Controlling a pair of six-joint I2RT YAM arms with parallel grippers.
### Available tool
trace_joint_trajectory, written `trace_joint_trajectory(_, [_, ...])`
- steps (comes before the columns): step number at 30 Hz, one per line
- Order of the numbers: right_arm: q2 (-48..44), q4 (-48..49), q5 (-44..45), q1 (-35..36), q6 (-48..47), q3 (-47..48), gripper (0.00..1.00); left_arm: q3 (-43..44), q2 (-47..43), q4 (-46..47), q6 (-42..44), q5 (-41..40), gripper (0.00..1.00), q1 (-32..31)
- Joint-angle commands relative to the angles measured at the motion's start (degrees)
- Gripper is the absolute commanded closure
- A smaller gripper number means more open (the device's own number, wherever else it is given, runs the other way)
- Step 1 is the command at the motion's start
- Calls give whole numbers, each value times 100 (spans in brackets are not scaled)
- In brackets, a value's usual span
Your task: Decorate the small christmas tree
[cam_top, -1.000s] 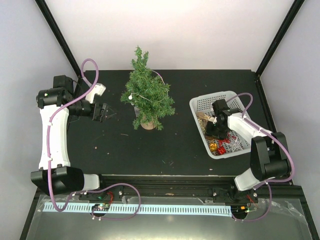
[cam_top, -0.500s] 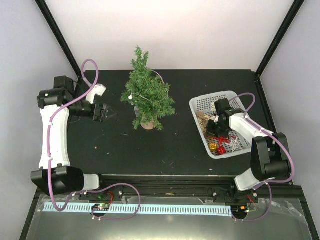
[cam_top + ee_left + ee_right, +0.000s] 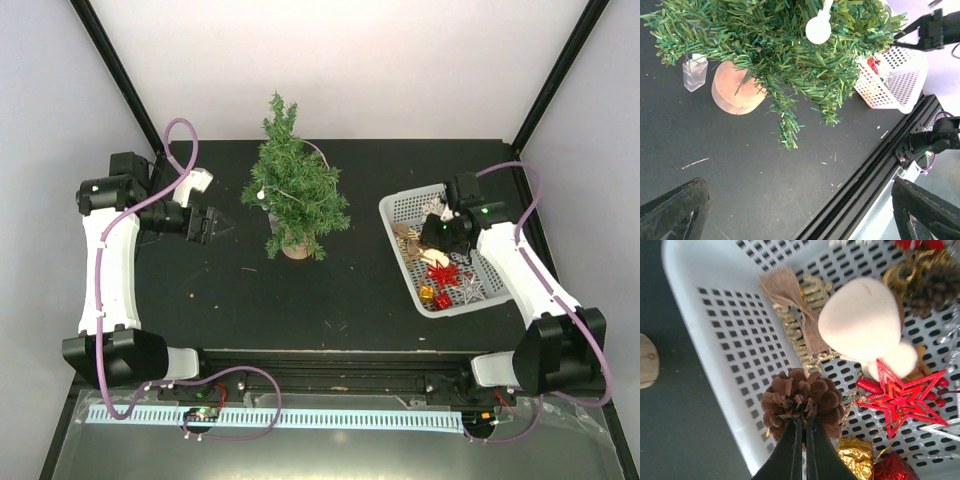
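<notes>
Black and matte, the desk (image 3: 350, 290), closed in by pale panels at the back and both sides and ending in a dark rail along the near edge. Widest open room in front of the tree and in the bare stretch between tree and basket.

Toward the far middle, the small christmas tree (image 3: 293, 195), upright, a bristly dark-green cone with its lowest branches overhanging a round light-wood stump (image 3: 735, 95).

On the right, a white plastic basket (image 3: 388, 215) with perforated walls and a rounded rim, set askew, well apart from the tree and near the desk's right edge.

Left of the tree and clear of its needles, the left tool (image 3: 218, 228), spread wide and empty, its dark fingers (image 3: 675, 210) at the two lower corners of the wrist view.

Over the basket, the right tool (image 3: 801, 424), slim black fingers pinched almost together on the near scales of a brown pine cone (image 3: 802, 400); lifted off the mesh.

Around it:
- a cream rounded plush shape (image 3: 862, 322)
- a flat red openwork star (image 3: 905, 400)
- a burlap bow (image 3: 795, 295) over gold lettering
- crinkled gold foil (image 3: 855, 455)

Just beside the stump, a small clear bottle (image 3: 694, 72). Among the needles, a white round bauble (image 3: 818, 30).
</notes>
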Motion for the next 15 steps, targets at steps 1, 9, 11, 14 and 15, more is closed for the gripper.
trace_joint_trajectory(1, [-194, -523, 349, -32, -111, 605, 99, 156, 48, -14, -39, 118, 1, 37])
trace_joint_trajectory(9, [-361, -322, -335, 49, -60, 1360, 99, 168, 103, -24, -39, 109, 1, 40])
trace_joint_trajectory(11, [-295, -260, -575, 156, -92, 1739, 99, 143, 108, -12, -40, 109, 1, 39])
trace_joint_trajectory(14, [-170, -56, -1039, 310, -24, 2238, 99, 87, 125, 15, -48, 144, 1, 38])
trace_joint_trajectory(15, [-145, 88, -1265, 346, 39, 2374, 99, 85, 128, 18, -56, 156, 1, 41])
